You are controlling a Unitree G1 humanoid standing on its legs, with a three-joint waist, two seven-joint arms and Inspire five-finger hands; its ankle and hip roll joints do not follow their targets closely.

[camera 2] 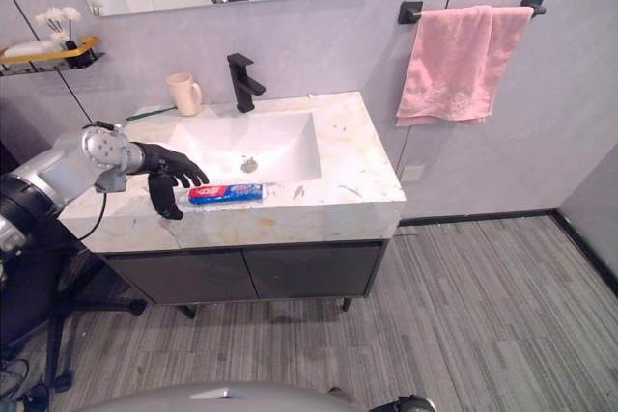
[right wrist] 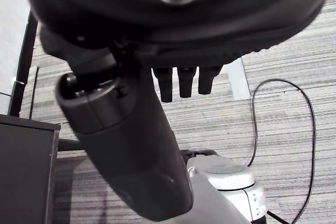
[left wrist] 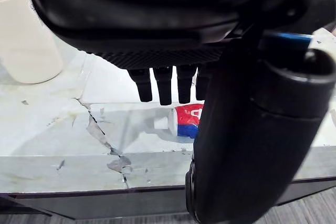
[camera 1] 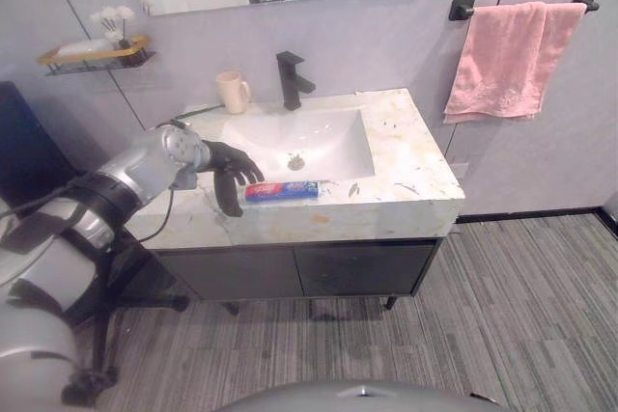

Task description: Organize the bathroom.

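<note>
The toothpaste (camera 1: 281, 190) is lying flat on the marble worktop (camera 1: 415, 166), along its front edge just before the basin (camera 1: 309, 142), cap end toward the left hand (camera 1: 230, 167). That hand is being held just beside the cap end, fingers relaxed and spread, thumb hanging down, nothing grasped. A cup (camera 1: 233, 92) and a black tap (camera 1: 292, 79) are standing behind the basin. A pink towel (camera 1: 502, 60) is hanging on a rail beyond the worktop's right end. The right hand (right wrist: 181, 80) is being held over striped floor, fingers loose and released.
</note>
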